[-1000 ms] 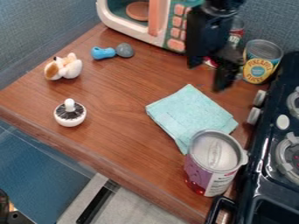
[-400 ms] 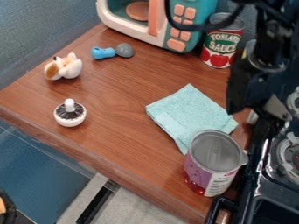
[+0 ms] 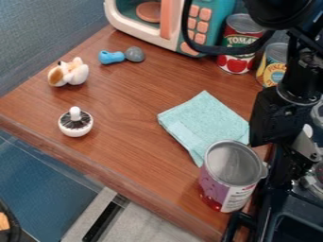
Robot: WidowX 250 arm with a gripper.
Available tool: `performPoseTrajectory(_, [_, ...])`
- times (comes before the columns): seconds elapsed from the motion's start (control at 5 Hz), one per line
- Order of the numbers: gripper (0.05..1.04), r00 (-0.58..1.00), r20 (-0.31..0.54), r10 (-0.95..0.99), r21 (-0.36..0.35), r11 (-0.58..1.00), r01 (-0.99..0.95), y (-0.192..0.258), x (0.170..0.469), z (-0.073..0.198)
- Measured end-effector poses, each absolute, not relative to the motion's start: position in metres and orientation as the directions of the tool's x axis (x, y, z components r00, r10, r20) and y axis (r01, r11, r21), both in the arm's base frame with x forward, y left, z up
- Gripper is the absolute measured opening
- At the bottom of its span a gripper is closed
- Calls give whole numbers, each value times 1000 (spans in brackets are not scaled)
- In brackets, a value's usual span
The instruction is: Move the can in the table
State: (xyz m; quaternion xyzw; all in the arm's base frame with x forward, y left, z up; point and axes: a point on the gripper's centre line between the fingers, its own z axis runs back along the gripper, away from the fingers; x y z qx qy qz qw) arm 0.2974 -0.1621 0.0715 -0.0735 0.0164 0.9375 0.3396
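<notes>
Wooden counter [image 3: 114,137], purple can [image 3: 230,177], yellow-labelled can [image 3: 272,68] partly behind arm [image 3: 300,85]

The top edge cuts off the microwave [image 3: 217,19] and the arm [image 3: 300,75]. At upper right, the arm hides part of the pineapple can [image 3: 270,71], and a cable [image 3: 214,49] crosses the tomato can [image 3: 236,64]. The stove [image 3: 284,231] runs off the right and bottom edges, its black blurring into the gripper [image 3: 291,165]. The purple can [image 3: 217,189] covers the cloth's [image 3: 202,118] lower corner.
</notes>
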Motion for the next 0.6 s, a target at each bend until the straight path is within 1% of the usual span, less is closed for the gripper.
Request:
performPoseTrajectory(0.2, [1001,-751,-136,646,-10,-759,-651,-157,284,73])
performPoseTrajectory(0.6, [1000,-766,-79,637,-14,-769,-639,-145,273,66])
